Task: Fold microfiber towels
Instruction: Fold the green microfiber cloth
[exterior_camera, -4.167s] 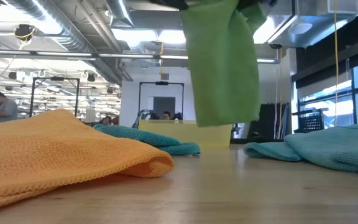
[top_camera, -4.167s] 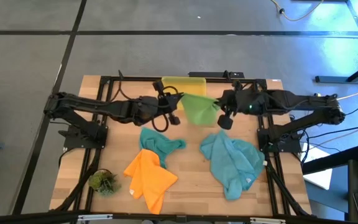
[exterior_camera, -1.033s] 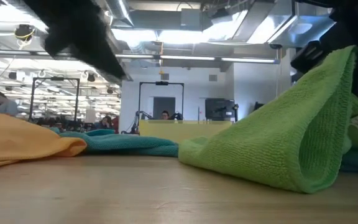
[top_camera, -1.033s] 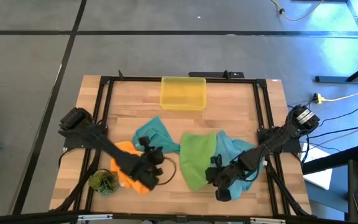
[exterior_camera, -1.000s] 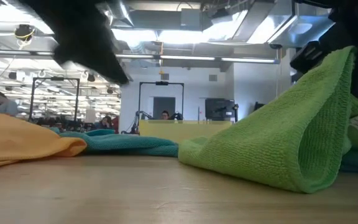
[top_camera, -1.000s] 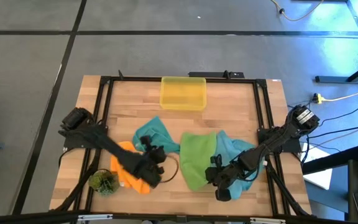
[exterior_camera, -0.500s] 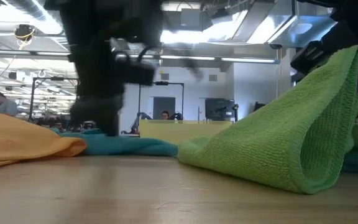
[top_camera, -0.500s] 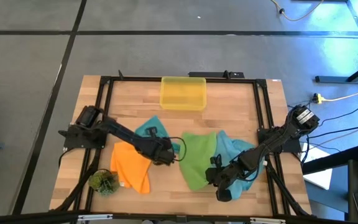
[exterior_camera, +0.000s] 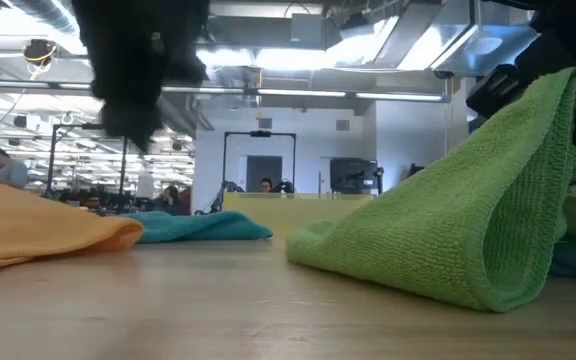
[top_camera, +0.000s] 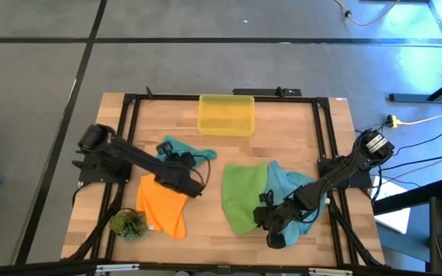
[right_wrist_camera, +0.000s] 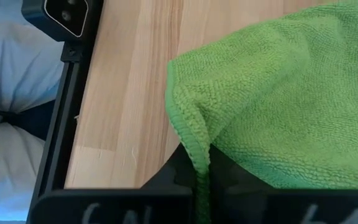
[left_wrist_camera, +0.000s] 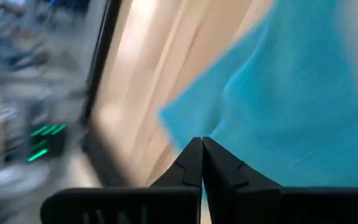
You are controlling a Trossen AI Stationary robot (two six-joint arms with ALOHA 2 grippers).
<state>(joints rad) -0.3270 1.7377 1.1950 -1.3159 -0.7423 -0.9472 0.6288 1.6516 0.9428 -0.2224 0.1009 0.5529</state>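
High view: whole table, both arms and all four towels seen from above.
Left gripper: left of the table's middle, above the left teal towel; fingers pressed together. Whether cloth is pinched cannot be told.
Left wrist view: closed fingertips meet in front of teal cloth, with bare wood beside it.
Right gripper: low at the front, on the green towel's right edge; fingers clamped on that towel's hem.
Right wrist view: green hem runs down between the fingers; wood and the dark table frame lie beyond.
Green towel: front centre, partly overlapping the right teal towel, its gripped side raised off the wood.
Low view: green towel rises as a slope toward the right, its lower fold resting on the table.
Orange towel: front left, lying flat, just beside the plant tuft.
Left teal towel: bunched behind the orange one, under the left arm.
Right teal towel: right of the green towel, partly covered by it and by the right arm.
Bin: yellow, at the far edge, apart from the towels.
Plant tuft: front left corner.
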